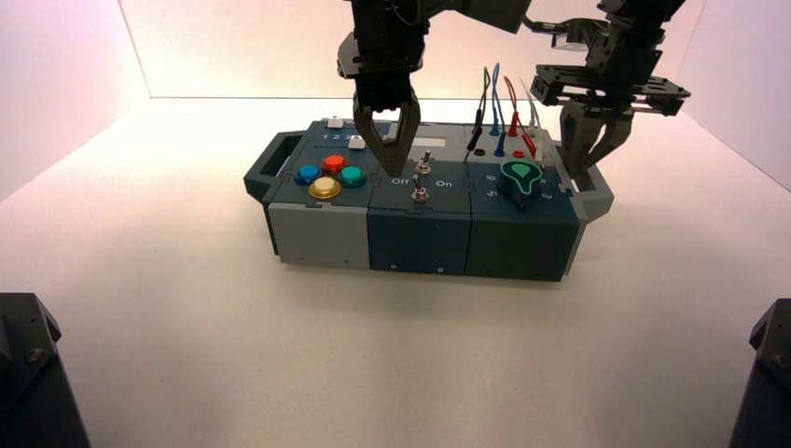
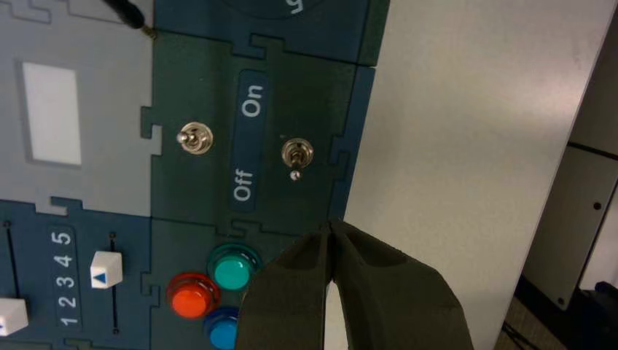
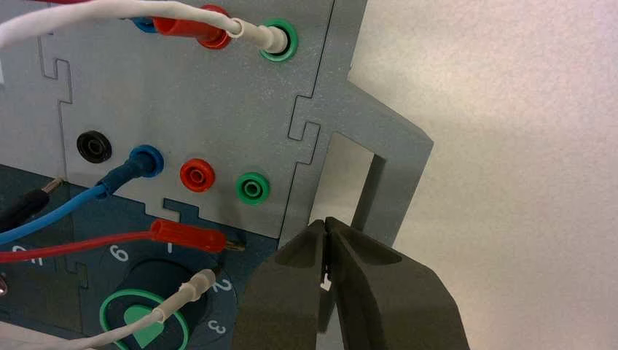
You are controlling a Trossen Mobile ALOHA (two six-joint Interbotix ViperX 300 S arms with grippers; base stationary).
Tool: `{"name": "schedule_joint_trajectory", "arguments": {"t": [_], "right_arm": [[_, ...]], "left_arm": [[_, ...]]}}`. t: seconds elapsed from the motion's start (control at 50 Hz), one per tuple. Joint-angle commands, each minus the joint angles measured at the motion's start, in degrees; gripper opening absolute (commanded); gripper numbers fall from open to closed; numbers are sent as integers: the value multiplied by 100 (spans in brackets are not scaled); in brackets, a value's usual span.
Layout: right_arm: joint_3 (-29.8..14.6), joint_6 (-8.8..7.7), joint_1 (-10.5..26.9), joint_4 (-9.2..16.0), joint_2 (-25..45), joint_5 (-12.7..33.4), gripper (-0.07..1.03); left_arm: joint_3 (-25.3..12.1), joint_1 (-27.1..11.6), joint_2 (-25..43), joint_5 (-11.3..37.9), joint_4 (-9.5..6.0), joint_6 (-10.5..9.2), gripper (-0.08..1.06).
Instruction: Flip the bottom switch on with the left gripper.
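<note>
Pale walls (image 1: 56, 84) around a whitish tabletop (image 1: 215, 355), brightly lit (faintly pink toward the sides).

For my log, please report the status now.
Left tool shut, above box. Right tool shut, over right handle. Bottom switch toward Off. No wire across it.

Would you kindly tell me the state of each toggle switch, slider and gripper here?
Bottom silver metal toggle switch: lever toward Off.
Top silver metal toggle switch: cannot tell.
White square slider nearer the switches: arrow by 3.
White square slider farther left: near 1.
Left black gripper: shut, above the box beside the switches.
Right black gripper: shut, by the box's right handle.
</note>
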Motion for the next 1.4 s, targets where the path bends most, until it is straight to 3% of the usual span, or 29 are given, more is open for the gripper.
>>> {"name": "schedule_joint_trajectory", "arguments": {"t": [0.02,0.42,0.8,0.96,1.4], "right_arm": [[-123,-9,9,9,-123,9,-2],[-123,-9,9,9,-123,26,-2],[-132,-9,9,9,-123,26,-2],[-141,-9,9,9,-123,26,-2],[-149,-9,9,9,-97,35,-2]], "left_arm": [[-132,-62,9,0,9,70,-3],[-264,-141,237,-44,9,202,-3],[-431,-141,475,-53,255,202,-3],[-413,-141,466,-44,448,185,-3],[-554,-141,519,-44,457,176,-3]]}}
